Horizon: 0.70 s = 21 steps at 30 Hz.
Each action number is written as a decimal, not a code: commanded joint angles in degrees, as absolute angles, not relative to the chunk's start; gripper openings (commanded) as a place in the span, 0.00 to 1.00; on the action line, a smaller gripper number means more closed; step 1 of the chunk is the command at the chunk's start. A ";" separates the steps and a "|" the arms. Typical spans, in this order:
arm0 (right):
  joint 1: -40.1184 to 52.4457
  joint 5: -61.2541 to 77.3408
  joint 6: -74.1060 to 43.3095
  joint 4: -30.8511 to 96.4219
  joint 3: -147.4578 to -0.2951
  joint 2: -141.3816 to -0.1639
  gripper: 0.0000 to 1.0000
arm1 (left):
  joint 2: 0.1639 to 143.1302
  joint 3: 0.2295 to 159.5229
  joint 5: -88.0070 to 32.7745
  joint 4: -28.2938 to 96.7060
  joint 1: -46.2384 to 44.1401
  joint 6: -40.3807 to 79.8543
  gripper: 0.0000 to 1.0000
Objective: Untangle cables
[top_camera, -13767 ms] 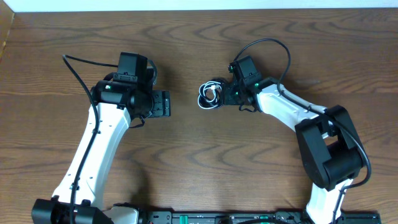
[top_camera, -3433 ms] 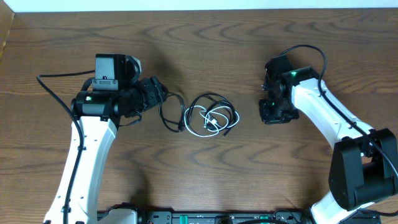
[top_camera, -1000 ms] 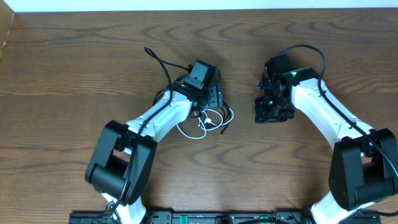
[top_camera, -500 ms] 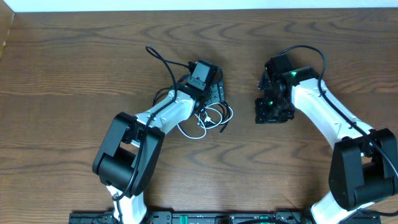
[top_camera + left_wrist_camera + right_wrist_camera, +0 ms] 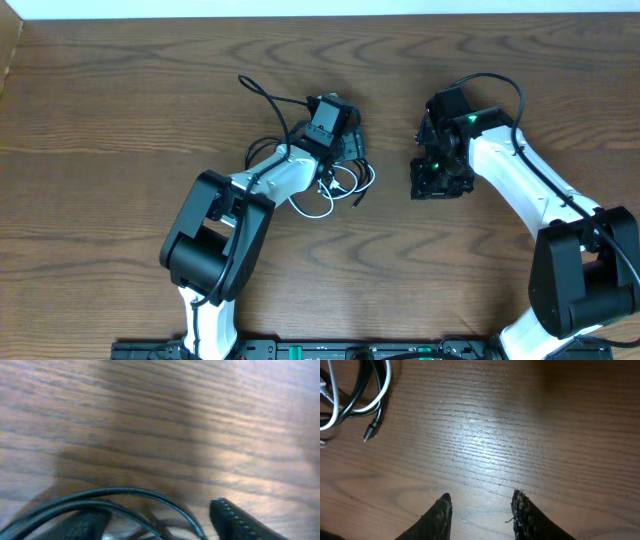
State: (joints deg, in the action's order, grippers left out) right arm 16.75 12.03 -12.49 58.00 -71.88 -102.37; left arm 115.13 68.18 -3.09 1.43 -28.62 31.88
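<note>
Your left arm has swung in from the left side of the table point(image 5: 120, 100) since a few seconds ago, and over the last half second its elbow edges further right while the left gripper point(image 5: 347, 150) settles low over the upper edge of the cables point(image 5: 335, 185). Its wrist view shows the two fingers spread apart, with a loop of the black cable point(image 5: 125, 494) arcing across the gap just above the wood; you cannot tell from that blurred view whether either finger touches it. The bundle lies near the table's centre, between your two arms. Your right arm has moved away from the cables: the right gripper point(image 5: 481, 501) hangs over bare wood with its fingers parted around nothing, well to the side of the white cable point(image 5: 387, 382) and the loose black plug point(image 5: 371, 428).
</note>
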 commanded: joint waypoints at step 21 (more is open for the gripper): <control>16.97 43.00 -2.66 48.62 -71.83 -102.63 0.47 | 88.49 68.60 -17.10 7.84 -28.49 31.83 0.08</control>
State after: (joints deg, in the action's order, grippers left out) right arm 16.75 27.33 -7.09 50.81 -71.81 -102.37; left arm 91.77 68.16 -15.14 7.68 -28.60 32.36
